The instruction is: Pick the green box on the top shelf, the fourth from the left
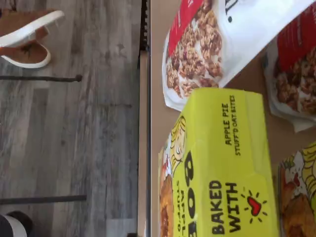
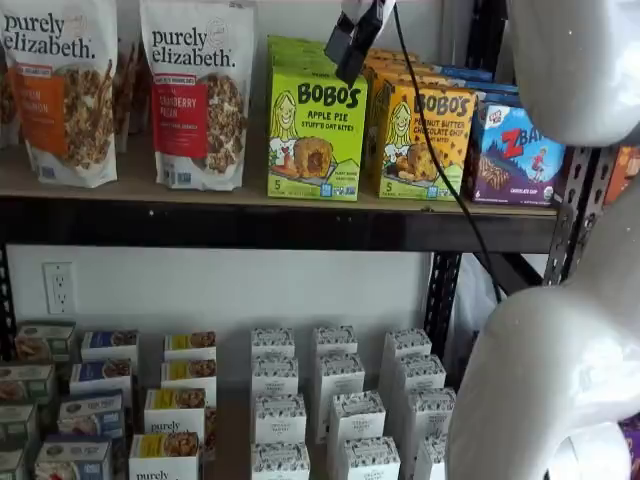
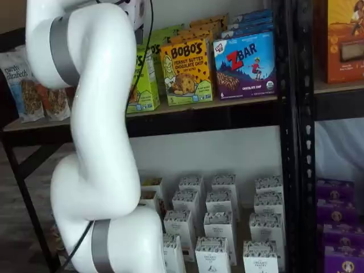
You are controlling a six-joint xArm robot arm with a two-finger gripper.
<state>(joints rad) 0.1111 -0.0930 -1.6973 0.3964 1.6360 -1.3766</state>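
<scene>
The green box (image 2: pixel 316 132) stands upright at the front of the top shelf (image 2: pixel 130 186), with more green cartons behind it. My gripper (image 2: pixel 347 52) hangs from above, just over the box's top right corner and in front of it. Its black fingers show side-on with no plain gap and nothing in them. In a shelf view my arm hides most of the green box (image 3: pixel 145 79), and only the gripper's white body shows above it. The wrist view looks down on the box's top (image 1: pixel 222 163), printed "APPLE PIE"; no fingers show there.
A Purely Elizabeth granola bag (image 2: pixel 198 92) stands left of the green box. The yellow-orange Bobo's peanut butter carton (image 2: pixel 427 142) stands a small gap to its right, then the ZBar carton (image 2: pixel 518 155). White boxes (image 2: pixel 340 400) fill the lower shelf. A black upright (image 3: pixel 293 114) stands at the right.
</scene>
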